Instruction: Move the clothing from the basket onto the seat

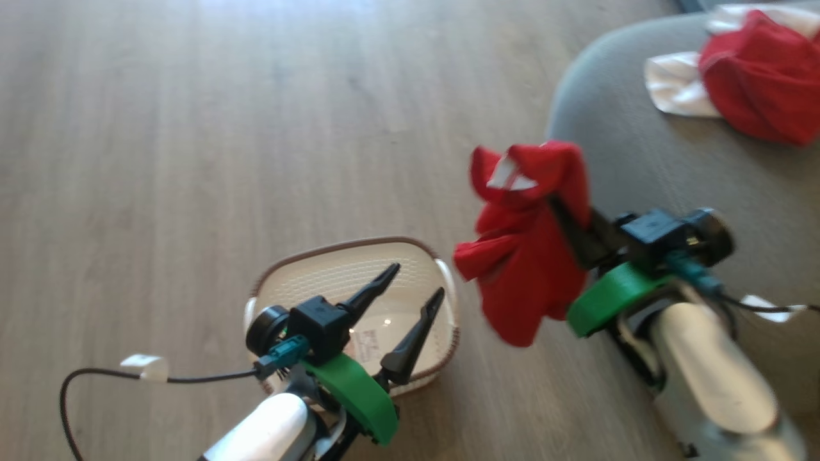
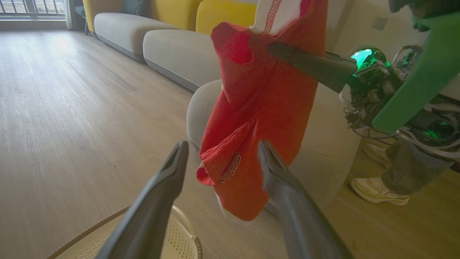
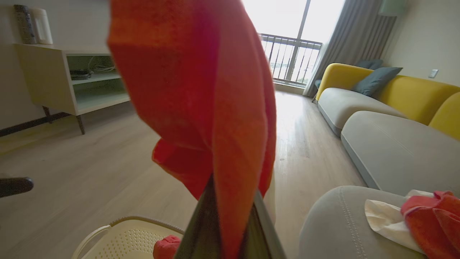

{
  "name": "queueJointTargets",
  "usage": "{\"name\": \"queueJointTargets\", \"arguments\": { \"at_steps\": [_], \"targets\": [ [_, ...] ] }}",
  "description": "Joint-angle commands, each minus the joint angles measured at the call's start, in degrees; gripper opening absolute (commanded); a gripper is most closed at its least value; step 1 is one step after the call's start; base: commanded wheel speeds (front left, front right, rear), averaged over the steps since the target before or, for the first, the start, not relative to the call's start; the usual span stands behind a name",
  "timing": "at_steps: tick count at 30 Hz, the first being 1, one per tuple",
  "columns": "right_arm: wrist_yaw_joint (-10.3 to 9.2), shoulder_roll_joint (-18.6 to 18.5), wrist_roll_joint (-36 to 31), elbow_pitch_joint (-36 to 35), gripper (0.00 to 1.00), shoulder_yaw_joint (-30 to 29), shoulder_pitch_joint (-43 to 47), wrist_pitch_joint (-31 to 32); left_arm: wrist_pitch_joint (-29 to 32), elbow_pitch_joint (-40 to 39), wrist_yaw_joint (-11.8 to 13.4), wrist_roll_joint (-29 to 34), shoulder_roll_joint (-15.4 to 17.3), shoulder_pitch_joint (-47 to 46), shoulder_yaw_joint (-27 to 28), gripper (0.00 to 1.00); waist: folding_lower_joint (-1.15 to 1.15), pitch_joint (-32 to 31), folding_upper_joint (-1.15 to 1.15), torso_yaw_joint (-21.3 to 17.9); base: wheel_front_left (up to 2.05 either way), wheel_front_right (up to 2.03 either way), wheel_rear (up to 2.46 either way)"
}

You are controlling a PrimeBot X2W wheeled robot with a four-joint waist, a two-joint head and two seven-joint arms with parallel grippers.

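Basket (image 1: 349,245) on floor (image 1: 192,128) left of seat (image 1: 640,166), clothing (image 1: 756,83) on seat

The red garment (image 1: 532,256) hanging from the right gripper (image 1: 562,212) is smeared by motion in the head view, and its folds swallow that gripper's fingertips. In the right wrist view the same cloth covers the two fingers and runs off the top edge. The lettering (image 2: 231,169) near its hem, seen from the left wrist, is too small to read. A second garment (image 1: 756,77) on the seat (image 1: 640,166) is cut by the head view's right edge. The left gripper (image 1: 418,280) masks the near side of the basket (image 1: 333,269), whose label sticker (image 1: 366,342) is unreadable. A red scrap (image 3: 166,247) at the basket, in or beside it unclear, is clipped by the right wrist view's bottom edge.
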Motion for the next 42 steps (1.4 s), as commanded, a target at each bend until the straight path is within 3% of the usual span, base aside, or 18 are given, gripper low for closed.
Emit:
{"name": "queueJointTargets", "arguments": {
  "at_steps": [1, 6, 14, 25, 34, 39, 42],
  "targets": [
    [-0.02, -1.13, -0.51, -4.69, 0.00, -1.90, 0.09, 0.78, -0.91, -0.96, -0.44, 0.79, -0.50, -1.78, 1.57, 1.00, 0.00, 2.34, 0.00, -5.65, 0.00, 0.00, 0.00],
    [-0.02, -2.90, -0.78, -10.60, 0.00, -8.87, 3.14, 2.71, -1.37, 0.19, -1.20, 1.73, -1.71, -1.94, 0.72, 1.00, 0.00, 3.70, 0.00, -9.58, 0.00, 0.00, 0.00],
    [-0.02, -2.80, -1.19, -16.02, 0.00, -15.80, 6.68, 4.33, -1.52, 0.63, -1.78, 2.27, -2.24, -2.46, -0.01, 1.00, 0.00, 5.08, 0.00, -12.49, 0.00, 0.00, 0.00],
    [-0.02, -1.39, -0.89, -19.99, 0.00, -20.42, 5.50, 4.90, 0.41, -1.02, -1.77, 3.14, -0.88, -5.05, -0.30, 1.00, 0.00, 12.17, 0.00, -11.93, 0.00, 0.00, 0.00],
    [-0.02, -1.89, 3.95, -17.20, 0.00, -27.71, -12.87, 7.39, 4.61, -2.81, -3.20, 6.51, 3.01, -17.17, 2.23, 1.00, 0.00, 28.59, 0.00, -8.47, 0.00, 0.00, 0.00],
    [-0.02, -4.19, 6.52, -11.02, 0.00, -37.15, -30.03, 10.06, 4.68, -2.17, -3.18, 6.15, 4.41, -19.61, 4.20, 1.00, 0.00, 33.52, 0.00, -7.08, 0.00, 0.00, 0.00],
    [-0.02, -7.64, 6.00, -6.47, 0.00, -43.56, -39.61, 12.74, 4.18, -1.68, -3.34, 5.81, 4.61, -19.60, 4.40, 1.00, 0.00, 34.85, 0.00, -5.50, 0.00, 0.00, 0.00]
  ]
}}
